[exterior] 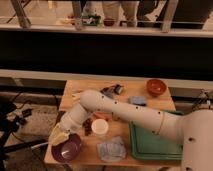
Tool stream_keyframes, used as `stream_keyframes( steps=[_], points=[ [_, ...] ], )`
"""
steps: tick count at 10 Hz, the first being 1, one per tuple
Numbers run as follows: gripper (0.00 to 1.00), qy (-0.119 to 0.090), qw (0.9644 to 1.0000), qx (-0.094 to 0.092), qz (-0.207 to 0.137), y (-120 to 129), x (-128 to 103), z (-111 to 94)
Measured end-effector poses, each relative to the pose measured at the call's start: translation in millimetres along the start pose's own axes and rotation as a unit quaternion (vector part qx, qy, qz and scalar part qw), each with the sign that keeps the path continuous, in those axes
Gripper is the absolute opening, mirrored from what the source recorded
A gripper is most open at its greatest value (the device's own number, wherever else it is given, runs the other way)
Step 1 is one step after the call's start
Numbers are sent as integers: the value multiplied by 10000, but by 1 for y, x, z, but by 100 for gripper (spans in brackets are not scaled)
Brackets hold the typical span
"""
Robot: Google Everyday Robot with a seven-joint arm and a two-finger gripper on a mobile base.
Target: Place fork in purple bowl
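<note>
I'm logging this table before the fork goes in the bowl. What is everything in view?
purple bowl: 1, dark purple, table's front-left corner
white cup: 1, white, right of the purple bowl
red-orange bowl: 1, far-right corner
green tray: 1, green, front right
wrapper: 1, greyish, front edge
pale yellow gripper fingers: count unclear, at the purple bowl's far rim
fork: cannot make out
table: 1, wooden
arm: 1, white, from the right
gripper: 1, over the purple bowl's far rim

No writing, label or number is legible anywhere. The gripper (59, 135) hangs at the purple bowl's (70, 150) upper-left rim.
</note>
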Motion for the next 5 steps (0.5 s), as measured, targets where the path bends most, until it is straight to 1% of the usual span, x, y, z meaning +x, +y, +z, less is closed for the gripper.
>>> stream_keyframes(
  steps=[1,2,3,5],
  points=[
    [10,-136,9998,-58,100,-1,14,9],
    [10,-212,9996,-104,162,-1,22,14],
    [10,-295,9992,-158,223,-1,27,18],
    [10,-359,9987,-269,253,-3,30,25]
  ],
)
